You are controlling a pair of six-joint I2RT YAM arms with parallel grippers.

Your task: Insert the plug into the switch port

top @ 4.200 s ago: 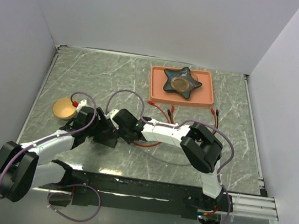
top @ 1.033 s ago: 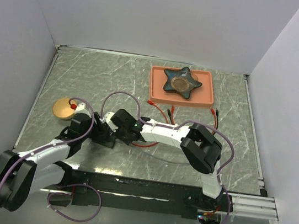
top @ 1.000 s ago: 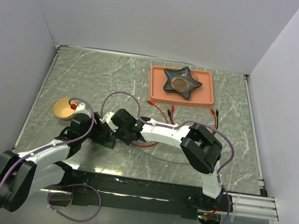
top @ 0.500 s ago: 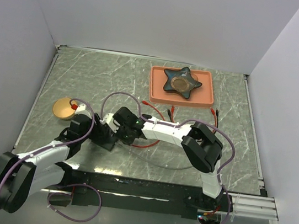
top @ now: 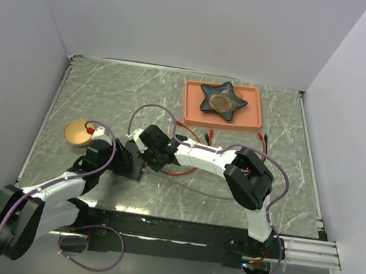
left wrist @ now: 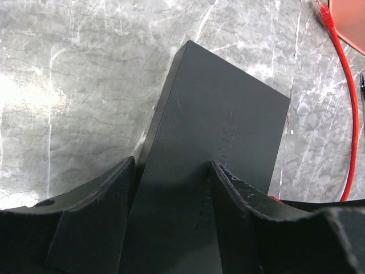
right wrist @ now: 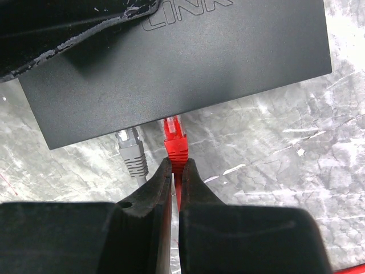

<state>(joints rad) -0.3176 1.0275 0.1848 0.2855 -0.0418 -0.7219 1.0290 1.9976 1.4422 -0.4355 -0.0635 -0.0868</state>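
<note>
The top external camera sits high above and behind the arm bases. It faces forward and down, far enough back to hold the whole table (top: 101,91) and three walls. The left wrist camera looks closely past the left gripper (left wrist: 171,165) along the top of the switch (left wrist: 222,125), toward a corner of the orange tray (left wrist: 355,17). The right wrist camera looks closely past the right gripper (right wrist: 177,162) at the switch's socket edge and the red plug (right wrist: 174,136). All three views share the switch, and the wrist cameras face it from roughly opposing sides.
</note>
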